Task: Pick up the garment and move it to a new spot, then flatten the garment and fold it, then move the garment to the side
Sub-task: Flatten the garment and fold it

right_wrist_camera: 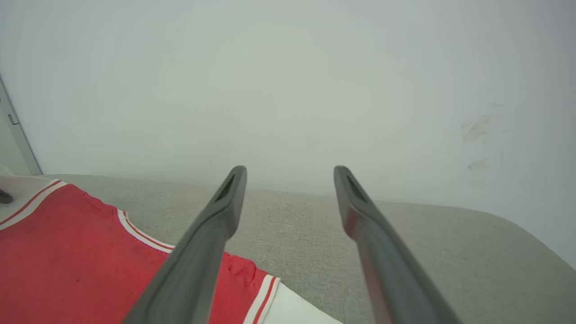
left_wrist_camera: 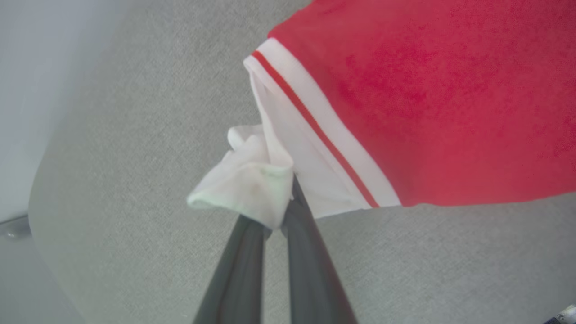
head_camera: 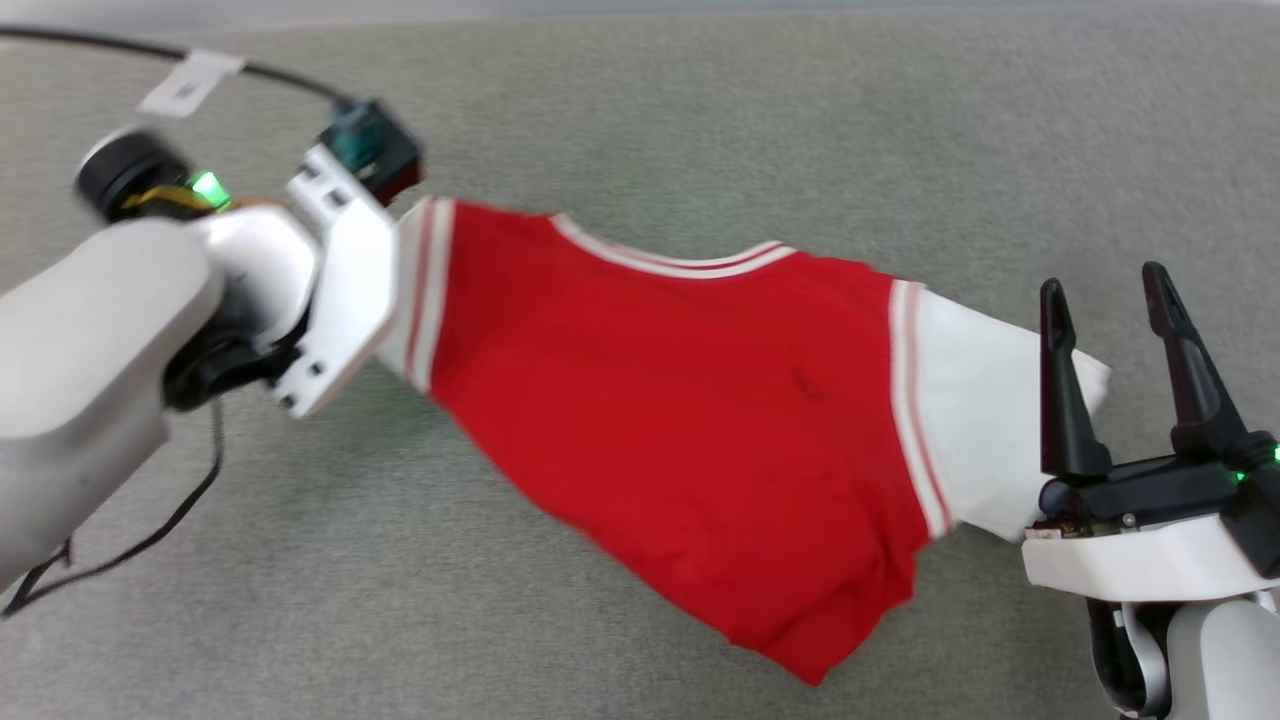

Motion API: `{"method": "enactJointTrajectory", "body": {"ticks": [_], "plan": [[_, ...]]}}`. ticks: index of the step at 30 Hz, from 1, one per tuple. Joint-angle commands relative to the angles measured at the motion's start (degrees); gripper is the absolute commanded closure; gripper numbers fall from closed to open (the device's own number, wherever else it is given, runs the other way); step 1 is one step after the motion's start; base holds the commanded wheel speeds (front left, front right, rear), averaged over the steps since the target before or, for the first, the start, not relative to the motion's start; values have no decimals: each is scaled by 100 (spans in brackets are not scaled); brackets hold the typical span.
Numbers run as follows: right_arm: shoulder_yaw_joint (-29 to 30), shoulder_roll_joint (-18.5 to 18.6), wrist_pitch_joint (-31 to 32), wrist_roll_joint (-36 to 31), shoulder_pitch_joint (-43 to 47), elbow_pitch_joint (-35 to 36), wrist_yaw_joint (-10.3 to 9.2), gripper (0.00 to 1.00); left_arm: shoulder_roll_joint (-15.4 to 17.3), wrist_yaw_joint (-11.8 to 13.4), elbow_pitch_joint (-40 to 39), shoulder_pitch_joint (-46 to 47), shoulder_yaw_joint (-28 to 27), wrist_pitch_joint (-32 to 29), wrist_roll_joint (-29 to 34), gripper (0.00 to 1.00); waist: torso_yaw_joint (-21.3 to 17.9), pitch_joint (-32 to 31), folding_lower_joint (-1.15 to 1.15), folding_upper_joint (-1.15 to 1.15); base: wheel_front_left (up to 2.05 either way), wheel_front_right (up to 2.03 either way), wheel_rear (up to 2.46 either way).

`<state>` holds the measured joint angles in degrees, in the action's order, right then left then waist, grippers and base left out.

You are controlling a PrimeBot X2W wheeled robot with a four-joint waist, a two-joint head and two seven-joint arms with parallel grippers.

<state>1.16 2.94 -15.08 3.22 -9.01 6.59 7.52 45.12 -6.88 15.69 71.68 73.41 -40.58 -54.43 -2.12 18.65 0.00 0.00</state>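
Left gripper (left_wrist_camera: 280, 215) pinches a white sleeve (left_wrist_camera: 252, 180) of the T-shirt (head_camera: 680, 400); right gripper (head_camera: 1102, 280) stands wide open, opposite sleeve (head_camera: 985, 400) just below.

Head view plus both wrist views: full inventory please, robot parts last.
garment: one, red T-shirt with white sleeves and striped trim, stretched across the middle of the surface, one sleeve lifted
surface: one, grey-green fabric, under everything
wall: one, pale, behind the surface's far edge
cable: one, black, with a white tag, upper left, running to the left wrist
left forearm: one, white, at the left edge
left gripper: one, dark fingers, shut on a bunched white sleeve
right gripper: one, dark fingers, open, by the other white sleeve, holding nothing
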Motion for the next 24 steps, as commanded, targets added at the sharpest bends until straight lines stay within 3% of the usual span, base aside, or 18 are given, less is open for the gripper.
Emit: {"method": "enactJointTrajectory", "body": {"ticks": [1, 8, 13, 14, 15, 24], "plan": [[-9, -12, -13, -36, 81, -21, -6, 0, 60, 38, 47, -113, -15, 32, -39, 100, 113, -101, 0, 0, 0, 0, 0], [-22, -12, -13, -27, 110, -108, -6, 0, 516, 307, 403, -927, -13, -42, -431, 100, 0, -13, 0, 0, 0, 0, 0], [23, -13, -13, 20, 126, -181, -6, 0, 500, 410, 623, -1494, 8, 29, -592, 100, -82, 30, 0, 0, 0, 0, 0], [22, -13, -13, 21, 137, -186, -5, 0, 482, 412, 656, -1556, 17, 75, -551, 60, -92, 27, 0, 0, 0, 0, 0], [26, -13, -13, 23, 147, -193, -5, 0, 474, 411, 692, -1572, 17, 133, -491, 0, -97, 18, 0, 0, 0, 0, 0], [76, -12, -13, 50, 199, -240, -6, 0, 707, 304, 355, -735, -309, 263, -292, 0, -86, -221, 0, 0, 0, 0, 0]]}}
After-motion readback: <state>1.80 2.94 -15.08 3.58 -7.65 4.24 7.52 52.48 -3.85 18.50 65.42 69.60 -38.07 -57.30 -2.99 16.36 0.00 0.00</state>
